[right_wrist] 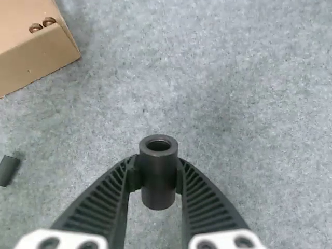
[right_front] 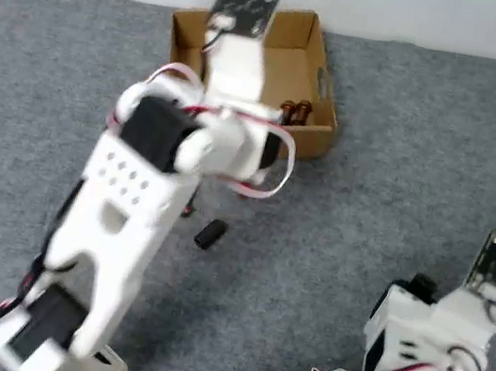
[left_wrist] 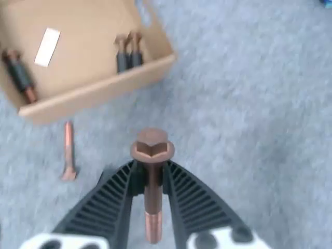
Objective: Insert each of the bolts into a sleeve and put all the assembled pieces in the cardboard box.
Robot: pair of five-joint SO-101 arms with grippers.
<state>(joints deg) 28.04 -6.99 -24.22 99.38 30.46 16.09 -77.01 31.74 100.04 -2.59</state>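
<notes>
My left gripper [left_wrist: 151, 174] is shut on a copper bolt [left_wrist: 151, 151], hex head pointing away from the wrist, held above the carpet just short of the cardboard box [left_wrist: 98, 89]. My right gripper [right_wrist: 158, 167] is shut on a black sleeve [right_wrist: 158, 174] with its open bore facing the camera. Inside the box lie two assembled pieces [left_wrist: 128, 52] side by side, and another [left_wrist: 19, 75] lies at the far end. A loose bolt [left_wrist: 68, 150] rests on the carpet beside the box wall. A loose sleeve [right_front: 210, 234] lies on the carpet in front of the box [right_front: 317, 140].
Grey carpet covers the table. The left arm [right_front: 129, 213] stretches from the near left edge up to the box. The right arm [right_front: 427, 368] sits at the near right. A white label [left_wrist: 47, 40] lies on the box floor. The spare sleeve [right_wrist: 8, 169] lies off to one side of my right gripper.
</notes>
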